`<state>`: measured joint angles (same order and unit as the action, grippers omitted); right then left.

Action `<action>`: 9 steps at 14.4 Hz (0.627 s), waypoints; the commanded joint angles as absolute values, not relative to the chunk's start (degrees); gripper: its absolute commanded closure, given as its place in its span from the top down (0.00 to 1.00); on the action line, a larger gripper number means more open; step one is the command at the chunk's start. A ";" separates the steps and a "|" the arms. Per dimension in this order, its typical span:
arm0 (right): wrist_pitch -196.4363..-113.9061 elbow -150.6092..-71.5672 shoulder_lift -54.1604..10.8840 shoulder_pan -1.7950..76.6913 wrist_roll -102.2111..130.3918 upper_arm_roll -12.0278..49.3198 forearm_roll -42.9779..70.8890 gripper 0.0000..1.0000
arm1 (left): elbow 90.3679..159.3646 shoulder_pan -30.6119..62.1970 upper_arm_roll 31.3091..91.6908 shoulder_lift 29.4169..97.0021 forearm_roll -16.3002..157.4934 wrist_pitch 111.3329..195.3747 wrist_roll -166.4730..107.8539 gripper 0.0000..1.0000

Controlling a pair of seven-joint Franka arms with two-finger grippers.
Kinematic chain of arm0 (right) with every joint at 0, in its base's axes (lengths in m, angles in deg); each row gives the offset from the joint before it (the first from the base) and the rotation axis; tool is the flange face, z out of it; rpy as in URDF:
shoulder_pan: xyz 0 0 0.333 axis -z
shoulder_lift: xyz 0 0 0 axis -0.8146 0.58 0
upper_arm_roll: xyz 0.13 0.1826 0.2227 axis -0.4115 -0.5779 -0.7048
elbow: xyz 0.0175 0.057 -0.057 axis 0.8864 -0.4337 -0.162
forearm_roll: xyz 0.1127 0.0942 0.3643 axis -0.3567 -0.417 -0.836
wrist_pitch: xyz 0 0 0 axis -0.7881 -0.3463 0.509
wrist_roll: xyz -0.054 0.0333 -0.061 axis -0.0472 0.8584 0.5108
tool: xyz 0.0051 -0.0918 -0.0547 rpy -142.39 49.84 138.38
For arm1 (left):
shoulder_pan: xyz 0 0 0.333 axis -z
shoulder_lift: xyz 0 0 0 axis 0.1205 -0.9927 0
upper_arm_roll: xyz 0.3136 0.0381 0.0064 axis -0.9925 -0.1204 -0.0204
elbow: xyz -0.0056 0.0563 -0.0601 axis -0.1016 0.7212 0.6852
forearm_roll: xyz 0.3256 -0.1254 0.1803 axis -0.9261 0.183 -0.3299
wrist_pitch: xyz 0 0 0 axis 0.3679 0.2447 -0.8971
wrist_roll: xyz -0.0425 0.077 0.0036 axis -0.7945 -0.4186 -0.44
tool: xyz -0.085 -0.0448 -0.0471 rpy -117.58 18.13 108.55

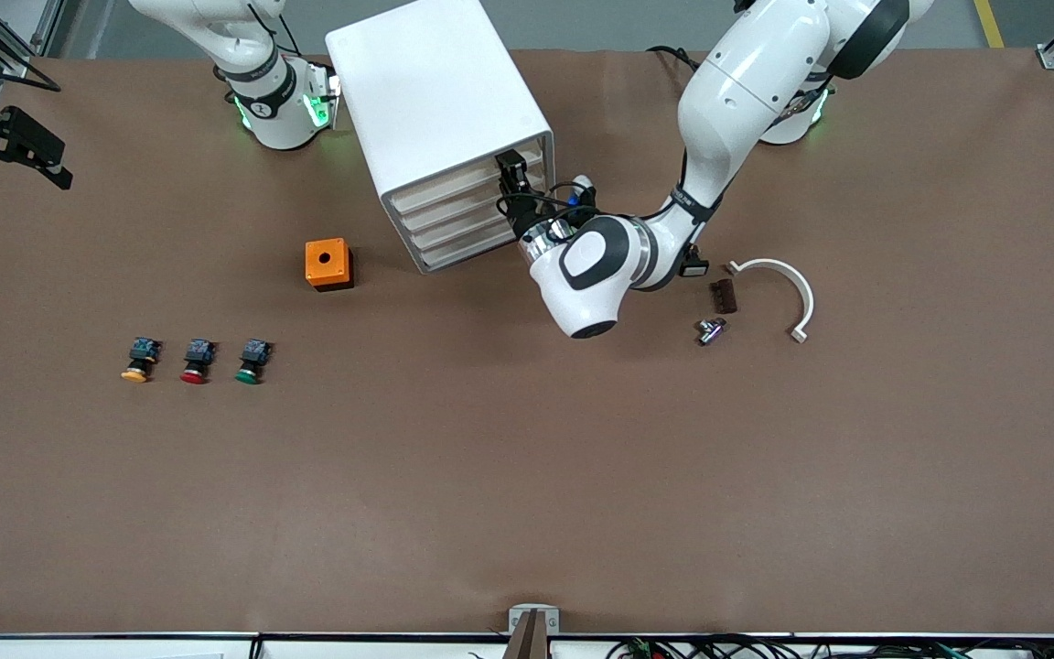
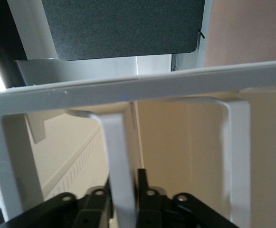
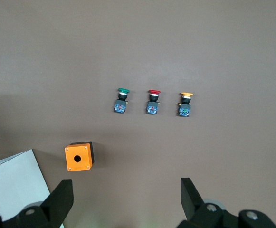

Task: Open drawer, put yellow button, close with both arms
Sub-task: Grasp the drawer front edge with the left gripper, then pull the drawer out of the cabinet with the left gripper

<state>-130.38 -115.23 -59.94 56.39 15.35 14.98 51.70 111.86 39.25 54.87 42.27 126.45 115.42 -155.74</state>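
The white cabinet (image 1: 435,101) stands near the robots' bases, and its top drawer (image 1: 467,178) looks closed. My left gripper (image 1: 510,188) is at that drawer's front. In the left wrist view my left gripper (image 2: 126,190) is shut on a white upright bar (image 2: 118,152) of the drawer's handle, in front of the cream drawer front (image 2: 185,137). The yellow button (image 1: 136,360) lies on the table toward the right arm's end, also seen as the yellow button (image 3: 185,104). My right gripper (image 3: 126,199) hangs open high over the table, holding nothing.
A red button (image 1: 196,361) and a green button (image 1: 252,361) lie in a row beside the yellow one. An orange box with a hole (image 1: 328,264) sits beside the cabinet. A white curved clip (image 1: 779,288), a brown piece (image 1: 722,296) and a small metal part (image 1: 710,330) lie toward the left arm's end.
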 commanded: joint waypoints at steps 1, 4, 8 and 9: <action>-129.99 -114.37 -60.13 56.39 15.39 15.04 51.59 1.00 | 111.99 38.56 54.69 42.34 127.96 114.59 -156.63 0.04; -130.08 -114.28 -59.96 56.39 15.47 15.04 51.59 1.00 | 111.99 36.81 54.43 41.90 127.96 114.59 -156.37 0.05; -129.99 -114.11 -59.52 56.66 15.74 15.13 51.59 1.00 | 111.29 32.77 53.98 41.81 127.52 114.59 -156.28 0.06; -129.99 -114.11 -59.52 56.66 15.74 15.13 51.68 1.00 | 111.29 31.98 53.81 41.81 127.52 114.59 -156.28 0.07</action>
<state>-130.38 -114.94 -59.86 56.42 15.35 15.10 51.70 112.09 34.31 54.28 42.02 126.65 114.96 -157.39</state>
